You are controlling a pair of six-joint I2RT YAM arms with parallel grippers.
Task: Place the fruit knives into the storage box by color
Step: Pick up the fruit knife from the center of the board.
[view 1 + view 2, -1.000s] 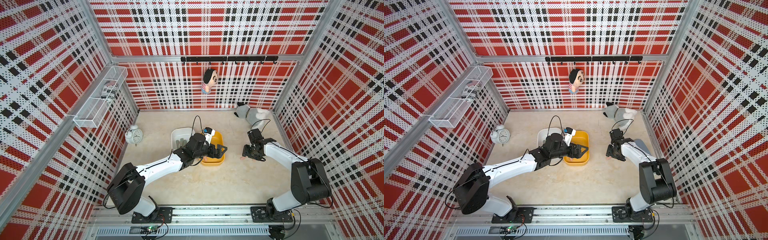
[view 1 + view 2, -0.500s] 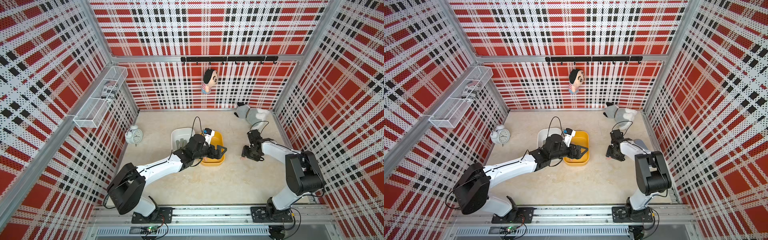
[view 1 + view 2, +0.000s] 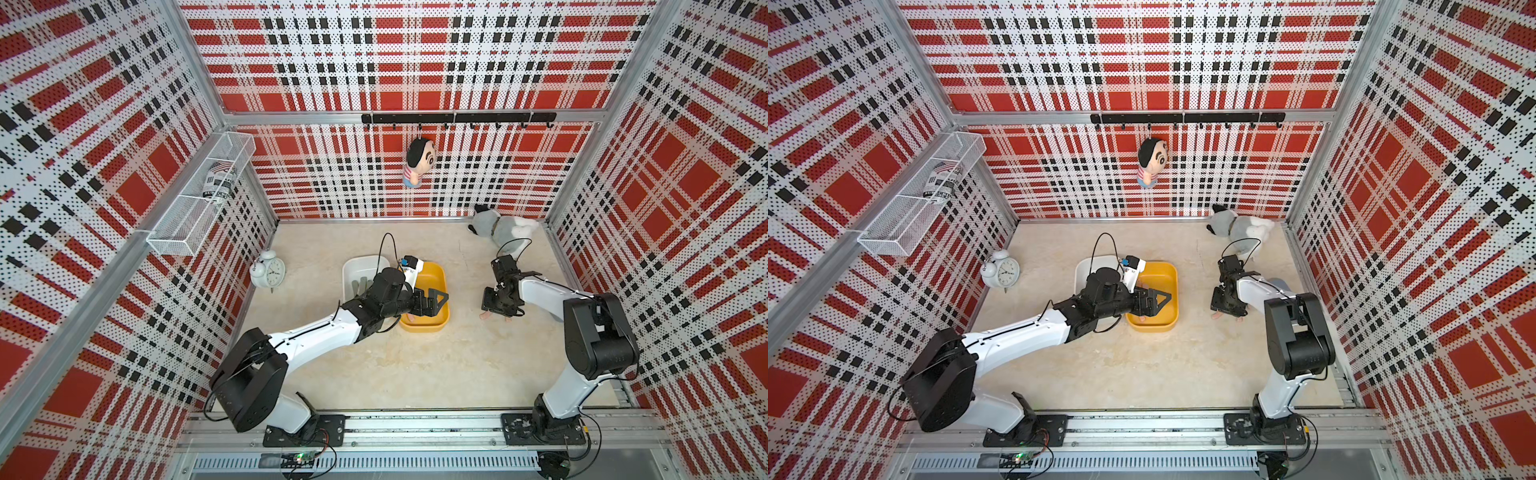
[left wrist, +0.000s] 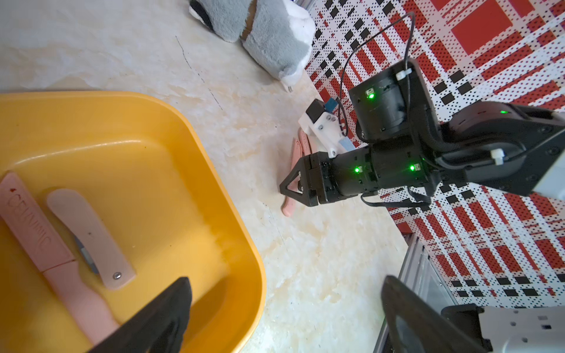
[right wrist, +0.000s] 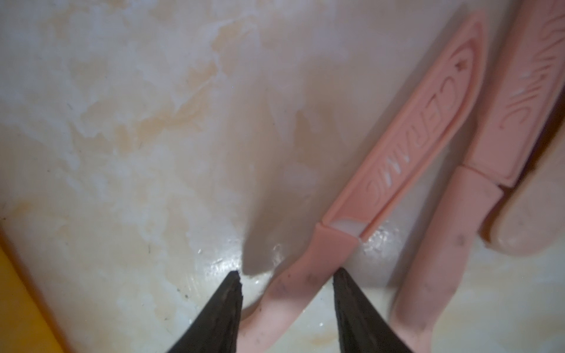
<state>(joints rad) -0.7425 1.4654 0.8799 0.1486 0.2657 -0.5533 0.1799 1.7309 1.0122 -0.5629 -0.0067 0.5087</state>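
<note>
Marbled tabletop [image 3: 415, 374]: right of centre in both top views, a pink fruit knife [image 5: 406, 146] lies flat, apart from the yellow storage box [image 4: 241, 220]. I have the right gripper [image 5: 287, 273] astride its handle, not clamped; the left gripper [image 4: 286, 281] gapes empty. I judge it light, stiff and slick, so I'd pinch mid-handle.

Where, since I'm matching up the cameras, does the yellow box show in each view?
Top view: yellow box just below picture centre.
Top view: yellow box again just below centre.
Left wrist: close up, filling much of the picture.
Right wrist: only a thin strip at the frame's edge.
Shared landmark: the pink knife between the right gripper's fingertips.
</note>
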